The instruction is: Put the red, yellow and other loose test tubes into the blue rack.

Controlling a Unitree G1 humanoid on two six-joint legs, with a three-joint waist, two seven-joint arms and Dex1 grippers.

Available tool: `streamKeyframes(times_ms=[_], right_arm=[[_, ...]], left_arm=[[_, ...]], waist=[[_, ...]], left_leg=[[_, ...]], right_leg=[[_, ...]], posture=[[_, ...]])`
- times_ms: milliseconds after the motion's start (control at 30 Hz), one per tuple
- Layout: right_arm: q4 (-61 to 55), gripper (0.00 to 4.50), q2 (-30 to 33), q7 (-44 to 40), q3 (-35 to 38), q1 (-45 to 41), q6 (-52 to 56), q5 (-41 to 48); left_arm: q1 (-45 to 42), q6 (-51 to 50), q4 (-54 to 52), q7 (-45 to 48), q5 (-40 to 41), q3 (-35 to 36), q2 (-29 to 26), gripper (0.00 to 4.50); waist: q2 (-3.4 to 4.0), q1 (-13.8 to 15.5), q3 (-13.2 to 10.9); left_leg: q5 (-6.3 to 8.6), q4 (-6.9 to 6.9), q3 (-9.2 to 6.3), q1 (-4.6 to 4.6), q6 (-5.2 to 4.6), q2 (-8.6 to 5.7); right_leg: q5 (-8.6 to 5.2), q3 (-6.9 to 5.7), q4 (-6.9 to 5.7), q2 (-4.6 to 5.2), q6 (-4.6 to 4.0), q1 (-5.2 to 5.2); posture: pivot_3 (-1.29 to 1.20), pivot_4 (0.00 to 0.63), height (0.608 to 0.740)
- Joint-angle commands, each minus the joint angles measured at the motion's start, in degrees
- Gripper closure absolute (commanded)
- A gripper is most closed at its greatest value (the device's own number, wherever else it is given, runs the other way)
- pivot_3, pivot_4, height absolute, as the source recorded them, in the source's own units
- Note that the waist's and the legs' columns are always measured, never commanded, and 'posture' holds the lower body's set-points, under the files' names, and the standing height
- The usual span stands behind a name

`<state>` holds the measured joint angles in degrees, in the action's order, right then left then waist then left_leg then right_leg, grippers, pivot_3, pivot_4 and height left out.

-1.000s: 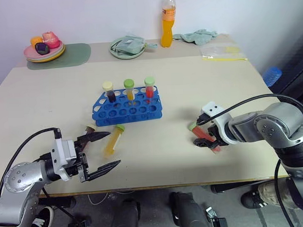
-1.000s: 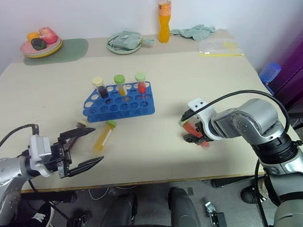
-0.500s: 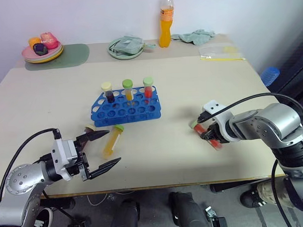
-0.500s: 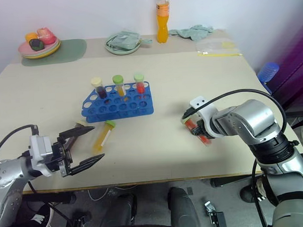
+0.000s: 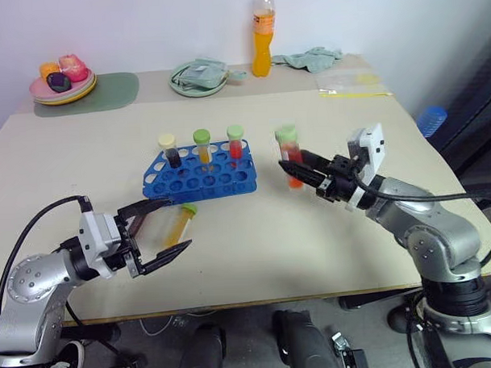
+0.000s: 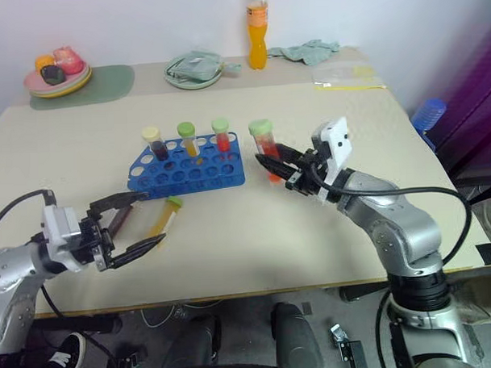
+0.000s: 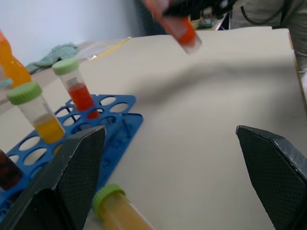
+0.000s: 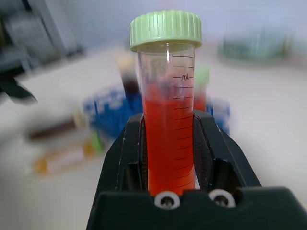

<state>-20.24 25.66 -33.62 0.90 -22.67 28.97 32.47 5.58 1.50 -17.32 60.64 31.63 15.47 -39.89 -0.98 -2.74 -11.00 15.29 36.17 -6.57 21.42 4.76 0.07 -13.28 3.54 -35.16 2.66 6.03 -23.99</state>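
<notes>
Just to the right of the blue rack (image 5: 201, 173), above the desk (image 5: 328, 229), we see the right end effector (image 5: 298, 164) clamped on the red tube (image 5: 290, 157), green cap up and the tube close to upright. We judge it is held this way so its rounded bottom can go straight down into a hole; the grip sits on the lower half of the tube, which may crowd the rack top at insertion.

In the rack's back row three capped tubes already stand: a dark one (image 5: 171, 151), a yellow one (image 5: 202, 147) and a red one (image 5: 235, 141). The front rows are free, likely the easier target from this side.

In front of the rack, the yellow tube (image 5: 179, 225) lies flat on the desk, cap toward the rack, with the brown tube (image 7: 8, 176) just beside it. The left end effector (image 5: 159, 235) hovers there with its fingers (image 7: 64, 184) spread wide on either side of the yellow tube, apparently lined up to take it next.
</notes>
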Motion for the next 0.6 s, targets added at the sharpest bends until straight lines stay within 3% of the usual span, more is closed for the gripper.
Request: streamKeyframes(times_ms=[33, 167, 267, 600], right_arm=[[6.58, 3.66, -6.25, 0.84, -5.02, -2.57, -13.75, -8.92], [17.22, 3.66, -16.5, 2.48, -9.45, -4.25, -24.71, -14.71], [24.34, 3.66, -20.56, 2.84, -11.57, -4.48, -31.07, -18.65], [47.45, 3.66, -24.99, 5.89, -11.81, -14.38, -46.03, -27.3]], left_arm=[[-0.84, -0.79, -0.57, -0.7, 1.28, 2.11, -0.62, 0.0], [-0.93, -1.83, -0.59, -1.29, 1.03, 2.31, -0.85, 0.0], [-1.02, -1.92, -0.2, -1.43, 0.26, 2.58, -1.03, 0.0], [-0.72, -2.29, -1.58, -2.82, -0.09, 2.67, -0.84, 0.0]], waist=[[0.01, -0.19, -0.01], [0.03, -0.74, -0.02], [0.01, -0.68, -0.01], [0.02, -1.27, -0.01]], left_leg=[[0.0, -0.02, 0.0, 0.0, 0.0, 0.0], [0.0, -0.07, -0.01, 0.0, 0.0, 0.01], [0.0, -0.08, -0.02, 0.02, 0.0, 0.0], [-0.01, -0.07, -0.02, -0.04, 0.01, 0.0]], right_leg=[[0.0, 0.0, -0.01, 0.0, -0.01, -0.01], [0.14, 0.0, -0.1, -0.02, -0.22, -0.07], [0.14, 0.01, -0.09, 0.0, -0.21, -0.06], [0.15, 0.01, -0.19, -0.01, -0.23, -0.07]], posture=[[0.0, 0.15, 0.74], [0.0, 0.15, 0.74], [0.0, 0.15, 0.74], [0.0, 0.15, 0.74]])
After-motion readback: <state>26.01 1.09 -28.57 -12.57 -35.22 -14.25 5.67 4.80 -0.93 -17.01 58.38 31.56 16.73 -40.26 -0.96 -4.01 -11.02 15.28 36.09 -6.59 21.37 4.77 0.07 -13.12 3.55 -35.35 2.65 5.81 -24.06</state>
